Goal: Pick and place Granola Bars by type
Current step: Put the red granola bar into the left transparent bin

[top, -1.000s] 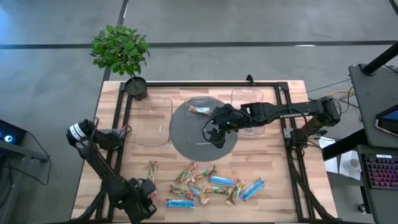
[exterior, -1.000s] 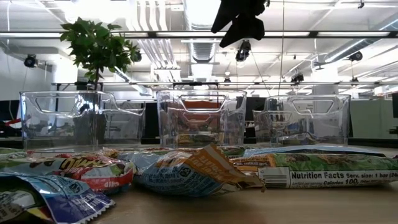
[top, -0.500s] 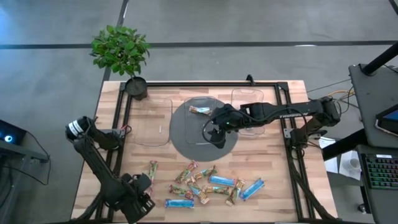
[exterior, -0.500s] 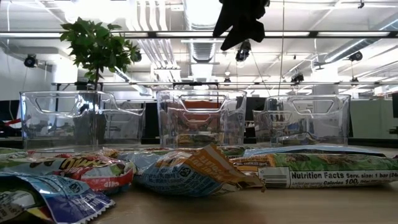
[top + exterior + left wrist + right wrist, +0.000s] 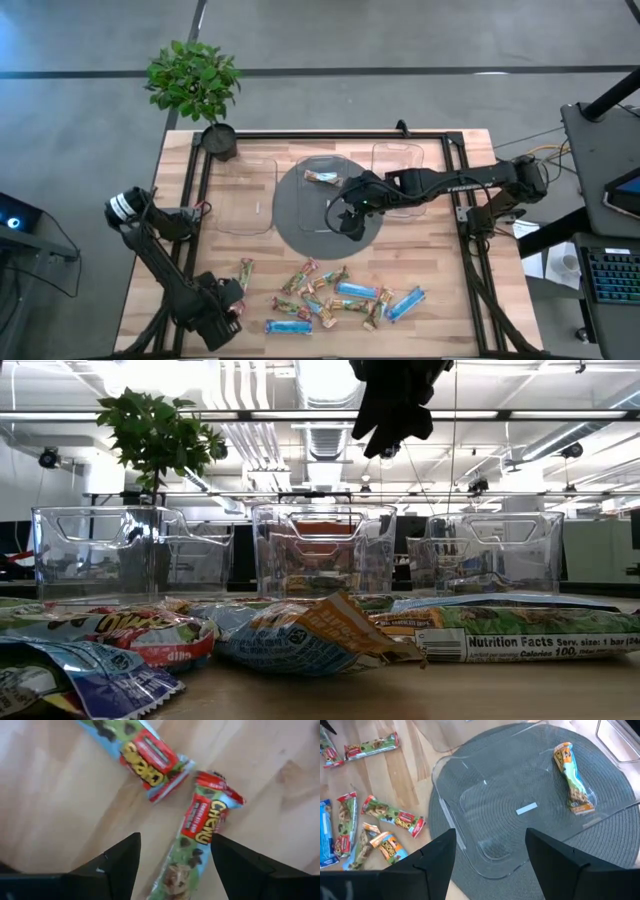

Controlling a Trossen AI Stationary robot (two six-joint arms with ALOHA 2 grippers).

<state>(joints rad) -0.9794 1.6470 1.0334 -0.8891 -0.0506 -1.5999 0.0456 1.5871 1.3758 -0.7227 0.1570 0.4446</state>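
Several granola bars (image 5: 335, 295) lie loose on the wood near the table's near edge; some are blue (image 5: 288, 327), others green, red and tan. Two green bars lie apart to their left. My left gripper (image 5: 220, 305) hovers open by them. In the left wrist view a green and red bar (image 5: 200, 830) lies flat between and beyond the open gripper's (image 5: 175, 845) fingers, untouched, with a second bar (image 5: 145, 750) farther off. My right gripper (image 5: 347, 218) hangs open above the middle clear bin (image 5: 470, 820), where one orange and green bar (image 5: 574, 780) lies flat.
Three clear bins stand in a row: left (image 5: 245, 195), middle (image 5: 325, 195) on a round grey mat (image 5: 290, 225), right (image 5: 400, 160). A potted plant (image 5: 215, 140) is at the far left corner. A black frame (image 5: 465, 250) runs along the table's sides.
My left gripper has moved from the near edge toward the far-left, closer to the two lone green bars, staying open. My right gripper has come down a little over the middle bin. No bar has moved.
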